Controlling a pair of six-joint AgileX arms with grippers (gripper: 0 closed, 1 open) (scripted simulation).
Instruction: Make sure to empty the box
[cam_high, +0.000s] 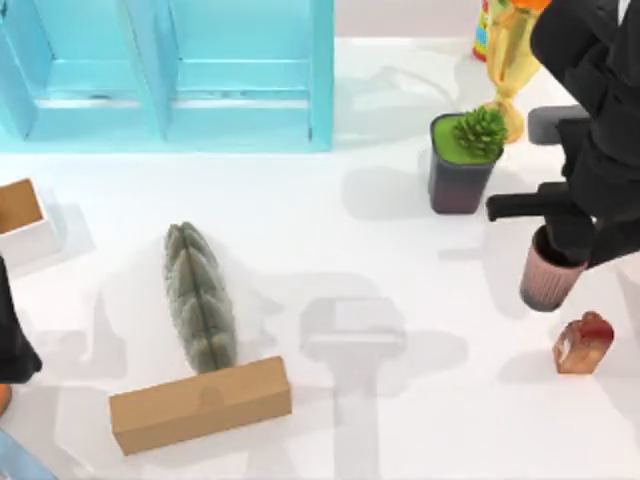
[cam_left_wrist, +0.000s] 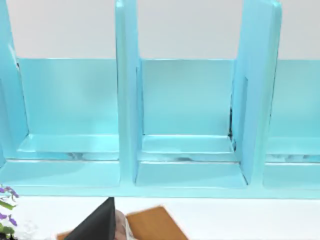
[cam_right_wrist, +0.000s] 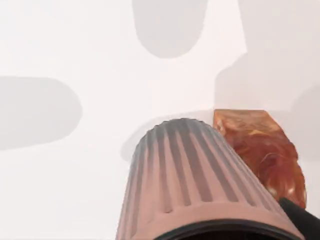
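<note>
Pink ribbed plastic cup (cam_high: 548, 280) hangs in my right gripper (cam_high: 566, 240) above the right tabletop (cam_high: 400, 230), fingers clenched on its rim, just left of the red-brown marbled block (cam_high: 583, 344). I judge I'm carrying it off; next, lower and release. The white-walled box (cam_high: 22, 222), far left, appears empty. My left gripper (cam_high: 15, 345) is parked there; I cannot tell its fingers' state.

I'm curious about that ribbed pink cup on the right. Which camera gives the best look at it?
The right wrist view: the ribbed pink cup sits close up, its ridges and dark rim plain, with an orange-red marbled block behind it. The top view shows the cup small, under the right arm. The left wrist view faces a light-blue shelf.
</note>
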